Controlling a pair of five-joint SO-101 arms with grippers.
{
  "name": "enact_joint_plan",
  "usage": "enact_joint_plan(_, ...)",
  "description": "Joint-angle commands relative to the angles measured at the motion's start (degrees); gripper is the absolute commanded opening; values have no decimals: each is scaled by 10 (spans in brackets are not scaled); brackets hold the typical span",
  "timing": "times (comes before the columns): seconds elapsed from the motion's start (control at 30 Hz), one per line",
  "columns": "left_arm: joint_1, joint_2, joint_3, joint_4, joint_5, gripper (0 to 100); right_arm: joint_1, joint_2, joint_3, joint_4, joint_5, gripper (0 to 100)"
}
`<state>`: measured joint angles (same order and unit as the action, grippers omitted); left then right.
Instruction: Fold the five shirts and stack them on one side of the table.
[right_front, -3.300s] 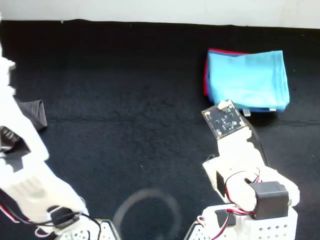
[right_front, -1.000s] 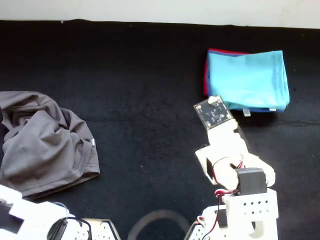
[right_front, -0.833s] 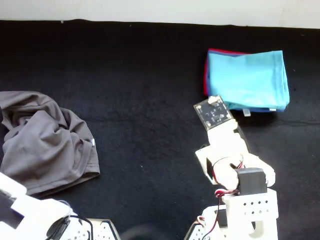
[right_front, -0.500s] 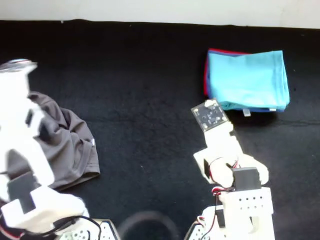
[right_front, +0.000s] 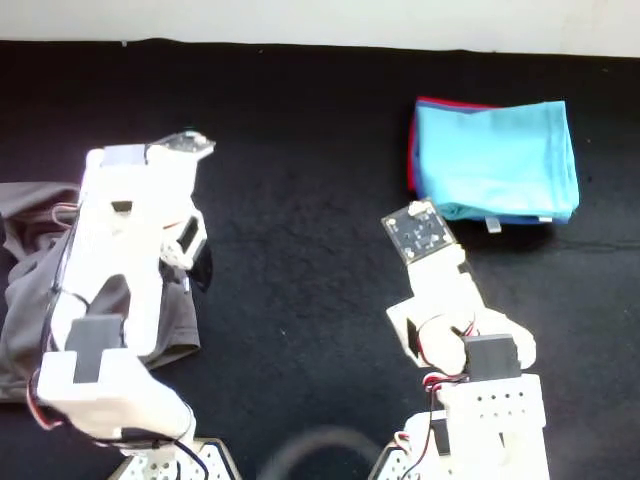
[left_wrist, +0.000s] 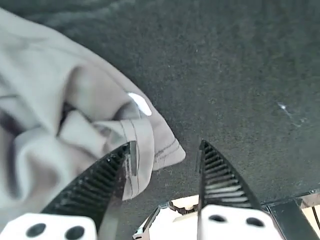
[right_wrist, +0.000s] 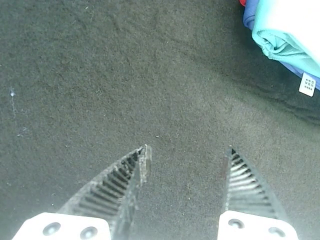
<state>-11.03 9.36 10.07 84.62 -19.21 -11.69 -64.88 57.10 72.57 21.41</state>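
A crumpled grey shirt (right_front: 22, 290) lies at the near left of the black desk (right_front: 300, 120) — the left hand (left_wrist: 167, 150) hangs over its right edge, spread apart and gripping nothing. The folded stack (right_front: 495, 160), light blue on top, sits far right; the right hand (right_wrist: 187, 150) gapes over bare desk near it.

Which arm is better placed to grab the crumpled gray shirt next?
Left. The left gripper, open, hangs at the gray shirt's hem; the right gripper is over bare table near the folded stack.
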Motion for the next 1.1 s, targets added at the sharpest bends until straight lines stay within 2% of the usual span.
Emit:
enact_joint_plan(0.0,-14,38,-3,-10,10,202,-4,-7,-7,-9,4,231)
enact_joint_plan(0.1,-53,55,-1,-13,9,154,-4,-7,-7,-7,4,231)
enact_joint_plan(0.27,-116,54,1,-6,-16,2,-4,-7,-5,-8,4,231)
enact_joint_plan(0.53,-218,15,-30,69,-90,9,-4,-7,-6,-9,4,231)
enact_joint_plan(0.67,-315,-44,-44,105,-171,9,-4,-7,-6,-9,4,231)
enact_joint_plan(0.77,-402,-73,-53,101,-235,9,-4,-7,-7,-9,4,231)
enact_joint_plan(0.87,-464,-80,-68,101,-270,13,-4,-7,-7,-10,4,231)
enact_joint_plan(0.97,-493,-79,-83,103,-273,21,-4,-7,-7,-10,4,231)
enact_joint_plan(1.07,-493,-80,-86,106,-273,115,-4,-7,-7,-10,4,231)
